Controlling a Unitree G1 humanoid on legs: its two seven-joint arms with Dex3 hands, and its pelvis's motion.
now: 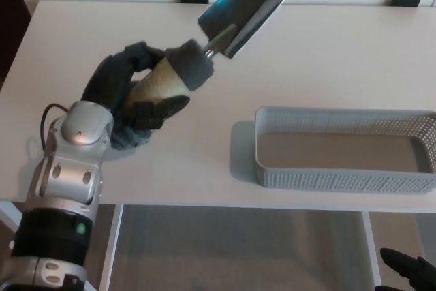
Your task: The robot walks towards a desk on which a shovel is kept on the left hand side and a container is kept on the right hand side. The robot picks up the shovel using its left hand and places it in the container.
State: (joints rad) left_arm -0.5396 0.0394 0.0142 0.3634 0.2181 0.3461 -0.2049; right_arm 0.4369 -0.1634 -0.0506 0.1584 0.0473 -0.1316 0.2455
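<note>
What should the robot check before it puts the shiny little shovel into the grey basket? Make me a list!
1. Grip: the left hand is wrapped around the tan and grey handle of the silver metal shovel. Ok.
2. Shovel off the white desk: it is lifted, blade pointing up and to the right. Ok.
3. Shovel over the grey perforated plastic basket: it is off to the basket's left and farther back. Not ok.
4. Room in the basket: nothing shows inside it. Ok.
5. Path to the basket: no other thing lies on the desk between them. Ok.
6. Right hand out of the way: only dark fingers show at the bottom corner, below the desk edge. Ok.
</note>
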